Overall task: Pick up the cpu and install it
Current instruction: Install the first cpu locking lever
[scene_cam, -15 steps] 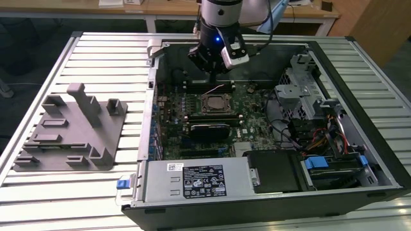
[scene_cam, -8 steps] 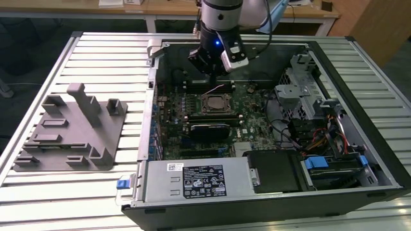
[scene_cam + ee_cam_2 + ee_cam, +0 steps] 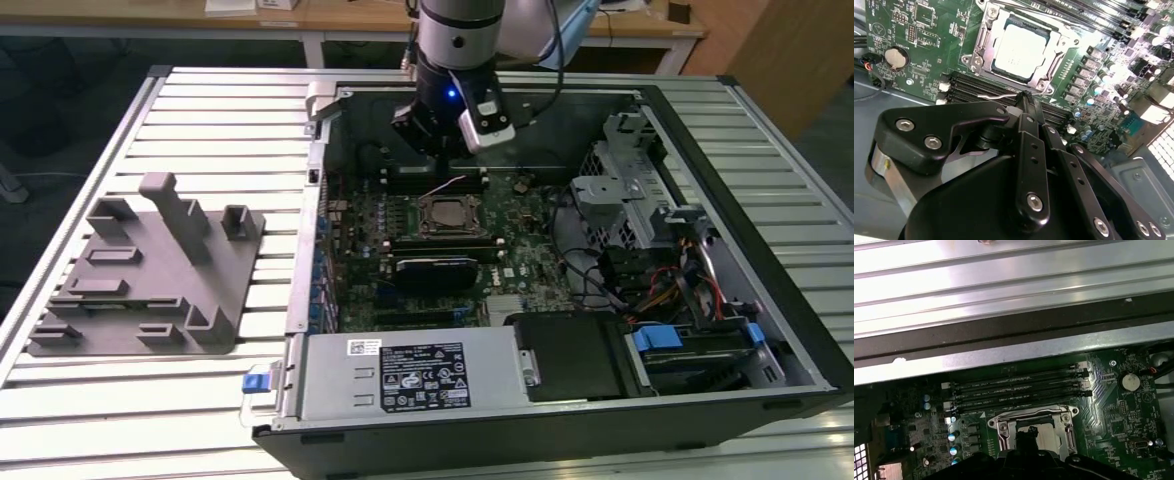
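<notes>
- Slatted metal tabletop (image 3: pixel 200 110) is carrying an open computer case (image 3: pixel 787 330) lying on its side, with wooden desks running along the back of the room.
- Gray plastic holder block (image 3: pixel 147 270) is sitting near the tabletop's edge on the exterior view's left, well apart from the case, and nothing silvery is resting on it.
- So the cpu (image 3: pixel 1019 51) is already sitting inside the black-framed socket (image 3: pixel 985 47) on the motherboard (image 3: pixel 919 50), silvery top facing up, lying flat. It's square, so no real long axis to talk about.
- Claw (image 3: pixel 1025 95) is hanging over the board just beside the socket, on the side toward the memory slots (image 3: pixel 1019 385) and the case's back wall. The cpu is lying just past the fingertips, a bit lower than them.
- Fingers are looking pressed together in the second wrist view, with nothing pinched between them, as far as I can tell.
- The socket's thin wire lever (image 3: pixel 999 95) is running right across by the fingertips. I can't tell if they're touching it or just next to it.
- The socket's metal frame seems to be surrounding the chip, though whether it's latched down I can't say.
- My guess is the placing part is done and it's the socket hardware that's being dealt with now.
</notes>
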{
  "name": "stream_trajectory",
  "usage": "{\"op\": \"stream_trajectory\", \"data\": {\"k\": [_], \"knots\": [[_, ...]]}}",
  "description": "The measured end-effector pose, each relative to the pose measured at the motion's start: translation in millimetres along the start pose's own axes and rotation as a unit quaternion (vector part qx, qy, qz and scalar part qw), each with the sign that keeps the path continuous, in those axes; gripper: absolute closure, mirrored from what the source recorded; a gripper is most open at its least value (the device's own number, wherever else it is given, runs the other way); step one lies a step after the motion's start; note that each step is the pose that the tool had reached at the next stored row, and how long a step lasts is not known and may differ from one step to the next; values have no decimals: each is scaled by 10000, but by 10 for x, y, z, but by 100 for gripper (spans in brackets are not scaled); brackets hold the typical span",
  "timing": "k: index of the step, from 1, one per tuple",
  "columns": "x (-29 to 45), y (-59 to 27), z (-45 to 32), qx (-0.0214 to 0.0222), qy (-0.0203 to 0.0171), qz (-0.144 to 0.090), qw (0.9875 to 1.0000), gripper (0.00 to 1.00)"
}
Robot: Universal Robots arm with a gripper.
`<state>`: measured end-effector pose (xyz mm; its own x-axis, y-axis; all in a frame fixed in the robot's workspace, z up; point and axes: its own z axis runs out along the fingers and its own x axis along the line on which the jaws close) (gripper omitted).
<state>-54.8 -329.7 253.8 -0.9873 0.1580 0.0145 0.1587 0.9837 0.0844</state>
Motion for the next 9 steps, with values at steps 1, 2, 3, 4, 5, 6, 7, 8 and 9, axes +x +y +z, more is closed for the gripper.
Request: {"op": "stream_trajectory", "data": {"k": [1, 2, 3, 4, 5, 6, 7, 8, 9], "knots": [[-1, 4, 8, -4, 1, -7, 10000, 89], [-1, 8, 16, -9, 2, -12, 10000, 89], [-2, 12, 23, -13, 3, -19, 10000, 89], [-4, 16, 30, -17, 4, -25, 10000, 89], [-5, 20, 39, -20, 5, -32, 10000, 89], [-6, 25, 47, -21, 6, -40, 10000, 89], [-9, 31, 56, -23, 7, -48, 10000, 89], [-12, 37, 65, -23, 8, -57, 10000, 89], [-16, 42, 74, -23, 9, -66, 10000, 89]]}}
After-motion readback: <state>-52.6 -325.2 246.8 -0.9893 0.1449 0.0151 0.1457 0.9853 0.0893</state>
